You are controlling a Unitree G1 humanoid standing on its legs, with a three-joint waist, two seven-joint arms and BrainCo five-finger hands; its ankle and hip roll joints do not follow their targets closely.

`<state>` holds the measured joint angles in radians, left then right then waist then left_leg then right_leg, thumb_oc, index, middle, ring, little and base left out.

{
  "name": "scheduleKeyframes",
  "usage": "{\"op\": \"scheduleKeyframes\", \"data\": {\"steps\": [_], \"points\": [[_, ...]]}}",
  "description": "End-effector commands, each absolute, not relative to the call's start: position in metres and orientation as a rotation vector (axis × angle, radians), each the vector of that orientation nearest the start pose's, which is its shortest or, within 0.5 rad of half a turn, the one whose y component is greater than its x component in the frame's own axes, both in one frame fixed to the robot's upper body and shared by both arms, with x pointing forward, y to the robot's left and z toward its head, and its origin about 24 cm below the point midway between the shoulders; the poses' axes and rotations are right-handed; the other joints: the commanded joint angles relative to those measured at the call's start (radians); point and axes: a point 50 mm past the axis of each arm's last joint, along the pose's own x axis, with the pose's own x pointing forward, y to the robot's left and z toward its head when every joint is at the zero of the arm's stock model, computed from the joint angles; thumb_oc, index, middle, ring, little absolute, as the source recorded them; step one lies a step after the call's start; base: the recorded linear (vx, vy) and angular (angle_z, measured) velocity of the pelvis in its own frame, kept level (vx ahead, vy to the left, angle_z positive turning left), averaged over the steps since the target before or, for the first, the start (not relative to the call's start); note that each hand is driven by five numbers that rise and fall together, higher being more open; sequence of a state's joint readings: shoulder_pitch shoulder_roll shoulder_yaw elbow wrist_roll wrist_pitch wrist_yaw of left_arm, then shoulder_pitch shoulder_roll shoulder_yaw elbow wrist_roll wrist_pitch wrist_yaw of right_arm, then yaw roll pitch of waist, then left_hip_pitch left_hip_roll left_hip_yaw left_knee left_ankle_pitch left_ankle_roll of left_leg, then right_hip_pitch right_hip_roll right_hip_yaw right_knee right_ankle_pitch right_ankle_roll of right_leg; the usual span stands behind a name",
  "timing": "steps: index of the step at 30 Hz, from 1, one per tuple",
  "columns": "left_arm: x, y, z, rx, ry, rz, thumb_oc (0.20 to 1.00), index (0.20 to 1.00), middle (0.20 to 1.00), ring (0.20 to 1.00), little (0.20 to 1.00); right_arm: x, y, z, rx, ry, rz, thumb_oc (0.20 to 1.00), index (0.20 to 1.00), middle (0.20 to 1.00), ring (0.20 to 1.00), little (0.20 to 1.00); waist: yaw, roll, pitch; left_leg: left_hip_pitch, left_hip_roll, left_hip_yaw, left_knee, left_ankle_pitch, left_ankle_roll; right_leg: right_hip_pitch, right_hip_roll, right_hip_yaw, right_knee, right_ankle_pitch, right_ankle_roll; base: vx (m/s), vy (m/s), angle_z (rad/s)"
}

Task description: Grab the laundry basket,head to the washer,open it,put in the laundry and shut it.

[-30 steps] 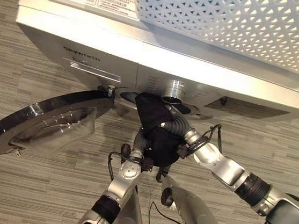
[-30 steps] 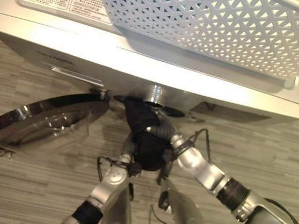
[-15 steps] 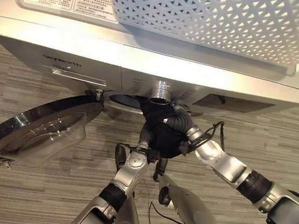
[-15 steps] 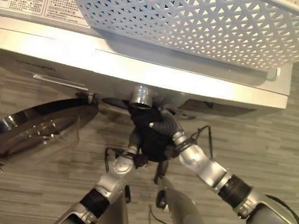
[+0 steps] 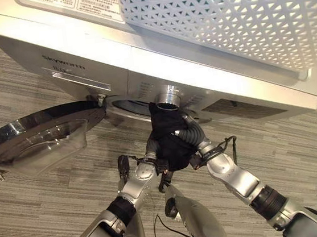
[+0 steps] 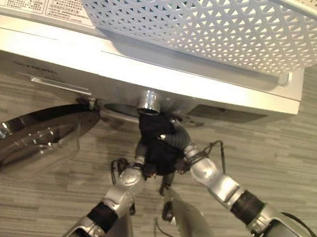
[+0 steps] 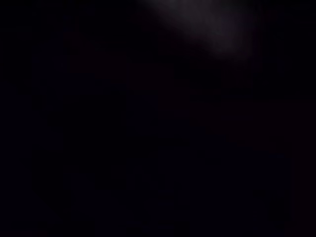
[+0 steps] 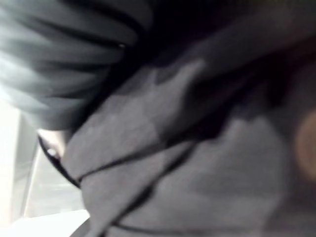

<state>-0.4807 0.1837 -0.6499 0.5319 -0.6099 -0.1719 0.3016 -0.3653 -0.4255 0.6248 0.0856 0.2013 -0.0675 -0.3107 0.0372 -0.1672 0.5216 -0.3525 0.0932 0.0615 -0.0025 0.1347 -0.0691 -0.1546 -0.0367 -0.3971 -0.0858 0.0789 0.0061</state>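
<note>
Holding dark laundry (image 5: 169, 140) at washer (image 5: 212, 84) opening, door (image 5: 40, 135) open.

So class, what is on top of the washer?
A white lattice basket sits on the washer, covering much of the lid; a printed label shows beside it. The basket's contents cannot be seen.
</note>
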Motion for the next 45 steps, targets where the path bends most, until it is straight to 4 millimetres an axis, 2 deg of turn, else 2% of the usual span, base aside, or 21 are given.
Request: {"op": "scheduleKeyframes", "data": {"steps": [1, 7, 10, 15, 16, 17, 18, 19, 22, 25, 29, 30, 33, 36, 41, 45], "points": [[0.304, 0.025, 0.050, -0.231, 0.040, -0.312, 0.200, 0.200, 0.200, 0.200, 0.200, 0.282, -0.092, 0.089, -0.298, -0.240, 0.375, 1.000, 1.000, 1.000, 1.000, 1.000, 0.017, -0.005, -0.002, -0.006, 0.155, 0.121, 0.007, 0.026, -0.069, -0.048, -0.043, -0.017, 0.083, -0.075, 0.057, 0.01, -0.041, 0.00], [0.303, 0.030, 0.040, -0.298, 0.092, -0.256, 0.200, 0.200, 0.200, 0.200, 0.200, 0.279, -0.104, 0.054, -0.407, -0.106, 0.368, 1.000, 1.000, 1.000, 1.000, 1.000, 0.018, -0.015, -0.002, -0.008, 0.156, 0.125, -0.001, 0.032, -0.068, -0.049, -0.042, -0.027, 0.083, -0.073, 0.057, 0.00, -0.005, 0.00], [0.304, 0.034, 0.031, -0.333, 0.136, -0.204, 0.200, 0.200, 0.200, 0.200, 0.200, 0.271, -0.119, 0.027, -0.469, 0.001, 0.341, 1.000, 1.000, 1.000, 1.000, 1.000, 0.012, -0.028, -0.002, -0.012, 0.157, 0.129, -0.004, 0.034, -0.068, -0.053, -0.040, -0.030, 0.082, -0.071, 0.060, 0.00, -0.018, 0.04], [0.314, 0.052, 0.029, -0.408, 0.143, -0.098, 0.200, 0.200, 0.200, 0.200, 0.200, 0.246, -0.159, -0.022, -0.590, 0.211, 0.280, 1.000, 1.000, 1.000, 1.000, 1.000, -0.009, -0.059, -0.002, -0.016, 0.162, 0.131, -0.013, 0.036, -0.065, -0.062, -0.037, -0.027, 0.083, -0.068, 0.065, -0.01, -0.009, 0.08], [0.314, 0.052, 0.029, -0.408, 0.143, -0.098, 0.200, 0.200, 0.200, 0.200, 0.200, 0.245, -0.159, -0.022, -0.590, 0.211, 0.280, 1.000, 1.000, 1.000, 1.000, 1.000, -0.009, -0.059, -0.002, -0.016, 0.162, 0.130, -0.013, 0.036, -0.065, -0.062, -0.037, -0.027, 0.083, -0.068, 0.065, -0.01, -0.001, 0.03], [0.317, 0.059, 0.029, -0.479, 0.151, -0.046, 0.200, 0.200, 0.200, 0.200, 0.200, 0.236, -0.174, -0.035, -0.639, 0.276, 0.246, 1.000, 1.000, 1.000, 1.000, 1.000, -0.015, -0.065, -0.002, -0.020, 0.161, 0.131, -0.013, 0.036, -0.064, -0.066, -0.037, -0.028, 0.084, -0.067, 0.066, 0.00, 0.000, 0.00], [0.317, 0.059, 0.029, -0.480, 0.151, -0.046, 0.200, 0.200, 0.200, 0.200, 0.200, 0.236, -0.174, -0.035, -0.640, 0.275, 0.246, 1.000, 1.000, 1.000, 1.000, 1.000, -0.015, -0.065, -0.002, -0.020, 0.161, 0.131, -0.013, 0.036, -0.064, -0.066, -0.037, -0.028, 0.084, -0.067, 0.066, 0.00, 0.000, 0.00], [0.319, 0.065, 0.028, -0.541, 0.158, 0.003, 0.200, 0.200, 0.200, 0.200, 0.200, 0.228, -0.190, -0.049, -0.712, 0.345, 0.215, 1.000, 1.000, 1.000, 1.000, 1.000, -0.019, -0.070, -0.002, -0.024, 0.160, 0.130, -0.017, 0.038, -0.064, -0.072, -0.038, -0.029, 0.084, -0.065, 0.067, 0.00, 0.000, 0.00], [0.321, 0.072, 0.026, -0.627, 0.171, 0.065, 0.200, 0.200, 0.200, 0.200, 0.200, 0.211, -0.209, -0.075, -0.837, 0.481, 0.195, 1.000, 1.000, 1.000, 1.000, 1.000, -0.020, -0.075, -0.002, -0.035, 0.156, 0.125, -0.015, 0.037, -0.063, -0.079, -0.039, -0.034, 0.085, -0.065, 0.067, 0.00, 0.000, 0.00], [0.328, 0.073, 0.032, -0.676, 0.159, 0.104, 0.200, 0.200, 0.200, 0.200, 0.200, 0.199, -0.218, -0.096, -0.875, 0.605, 0.168, 1.000, 1.000, 1.000, 1.000, 1.000, -0.021, -0.078, -0.002, -0.058, 0.152, 0.118, -0.009, 0.039, -0.062, -0.094, -0.040, -0.038, 0.089, -0.063, 0.067, 0.00, 0.000, 0.00], [0.336, 0.077, 0.043, -0.699, 0.125, 0.137, 0.200, 0.200, 0.200, 0.200, 0.200, 0.197, -0.214, -0.102, -0.866, 0.631, 0.163, 1.000, 1.000, 1.000, 1.000, 1.000, -0.028, -0.089, -0.002, -0.091, 0.152, 0.110, -0.004, 0.043, -0.063, -0.120, -0.040, -0.043, 0.095, -0.063, 0.067, 0.00, -0.017, 0.00], [0.343, 0.081, 0.054, -0.712, 0.089, 0.163, 0.200, 0.200, 0.200, 0.200, 0.200, 0.200, -0.210, -0.099, -0.846, 0.604, 0.151, 1.000, 1.000, 1.000, 1.000, 1.000, -0.037, -0.100, -0.002, -0.116, 0.152, 0.106, -0.001, 0.043, -0.064, -0.144, -0.038, -0.045, 0.098, -0.060, 0.069, 0.00, 0.000, 0.00], [0.354, 0.090, 0.072, -0.741, 0.026, 0.211, 0.200, 0.200, 0.200, 0.200, 0.200, 0.208, -0.200, -0.091, -0.841, 0.532, 0.168, 1.000, 1.000, 1.000, 1.000, 1.000, -0.050, -0.110, -0.002, -0.150, 0.153, 0.104, 0.004, 0.044, -0.067, -0.174, -0.037, -0.047, 0.100, -0.058, 0.071, -0.01, -0.028, 0.07], [0.368, 0.103, 0.101, -0.785, -0.065, 0.269, 0.200, 0.200, 0.200, 0.200, 0.200, 0.218, -0.190, -0.081, -0.845, 0.450, 0.183, 1.000, 1.000, 1.000, 1.000, 1.000, -0.071, -0.118, -0.002, -0.193, 0.155, 0.099, 0.007, 0.047, -0.070, -0.213, -0.038, -0.049, 0.105, -0.055, 0.075, -0.01, -0.023, 0.05], [0.384, 0.115, 0.159, -0.804, -0.246, 0.296, 0.200, 0.200, 0.200, 0.200, 0.200, 0.230, -0.179, -0.065, -0.817, 0.350, 0.174, 1.000, 1.000, 1.000, 1.000, 1.000, -0.120, -0.123, -0.002, -0.285, 0.155, 0.087, 0.019, 0.054, -0.076, -0.292, -0.041, -0.054, 0.112, -0.047, 0.080, -0.01, -0.028, 0.06], [0.392, 0.121, 0.203, -0.811, -0.367, 0.292, 0.200, 0.200, 0.200, 0.200, 0.200, 0.230, -0.180, -0.062, -0.810, 0.334, 0.164, 1.000, 1.000, 1.000, 1.000, 1.000, -0.153, -0.133, -0.002, -0.334, 0.159, 0.080, 0.024, 0.055, -0.078, -0.338, -0.039, -0.056, 0.115, -0.041, 0.086, 0.01, -0.025, 0.04]]}}
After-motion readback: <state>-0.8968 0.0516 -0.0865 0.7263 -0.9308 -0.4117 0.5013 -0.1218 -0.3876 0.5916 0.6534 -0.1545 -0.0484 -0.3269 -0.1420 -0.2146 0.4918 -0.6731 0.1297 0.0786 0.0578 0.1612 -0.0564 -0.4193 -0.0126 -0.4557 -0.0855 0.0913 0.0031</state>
